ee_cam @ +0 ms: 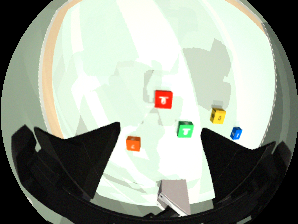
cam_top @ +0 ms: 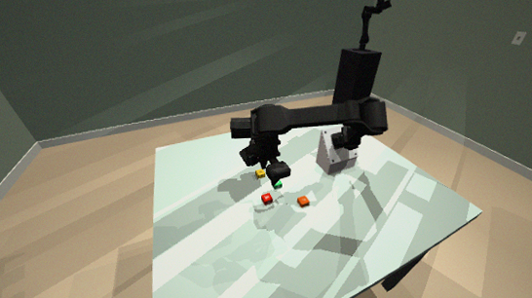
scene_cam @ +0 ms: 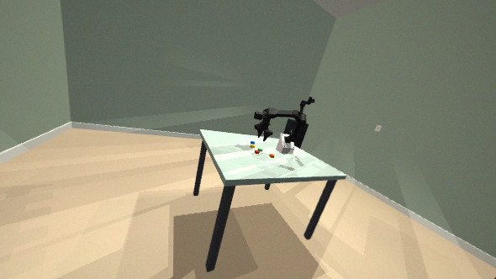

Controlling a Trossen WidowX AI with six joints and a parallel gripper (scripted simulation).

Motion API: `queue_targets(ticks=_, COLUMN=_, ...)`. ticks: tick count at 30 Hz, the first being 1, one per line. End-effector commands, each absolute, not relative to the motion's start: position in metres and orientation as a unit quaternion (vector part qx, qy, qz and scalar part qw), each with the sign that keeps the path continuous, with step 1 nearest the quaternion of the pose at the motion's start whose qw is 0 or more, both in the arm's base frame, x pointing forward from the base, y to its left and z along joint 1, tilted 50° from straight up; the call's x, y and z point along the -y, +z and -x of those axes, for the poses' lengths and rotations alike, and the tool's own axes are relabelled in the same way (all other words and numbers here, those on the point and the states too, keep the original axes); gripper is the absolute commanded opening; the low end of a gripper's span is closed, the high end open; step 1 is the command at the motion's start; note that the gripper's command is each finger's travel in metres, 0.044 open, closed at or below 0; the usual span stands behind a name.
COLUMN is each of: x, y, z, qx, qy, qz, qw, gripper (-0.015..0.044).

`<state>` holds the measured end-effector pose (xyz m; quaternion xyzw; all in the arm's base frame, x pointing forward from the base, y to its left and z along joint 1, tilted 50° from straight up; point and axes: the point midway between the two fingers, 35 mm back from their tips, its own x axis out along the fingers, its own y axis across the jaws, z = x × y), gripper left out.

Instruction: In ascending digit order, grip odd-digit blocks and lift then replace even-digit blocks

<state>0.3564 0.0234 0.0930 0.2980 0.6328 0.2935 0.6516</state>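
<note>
Top view: gripper [cam_top: 273,173] hung wide open and empty over the green block [cam_top: 277,184]; yellow block [cam_top: 259,173], red block [cam_top: 266,198] and orange block [cam_top: 302,201] lay near. Risk judged: descending could nudge a neighbour out of order.
Exterior view: blue block [scene_cam: 252,142] visible.
Wrist view: five blocks counted, digits unreadable.

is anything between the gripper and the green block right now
Nothing visible does. The open gripper hangs above the green block, holding nothing, with only open air between. The yellow block and red block sit to the sides, apart from it.
</note>
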Motion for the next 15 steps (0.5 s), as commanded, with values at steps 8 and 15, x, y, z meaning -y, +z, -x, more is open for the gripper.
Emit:
queue_targets(ticks=8, x=-0.0215, y=0.0927, z=-0.3595, qx=-0.631, qy=0.294, qz=-0.295, qw=0.654, gripper=0.04)
queue_targets(ticks=15, x=-0.0188, y=0.0898, z=-0.3598, qx=-0.631, qy=0.294, qz=-0.295, qw=0.655, gripper=0.04)
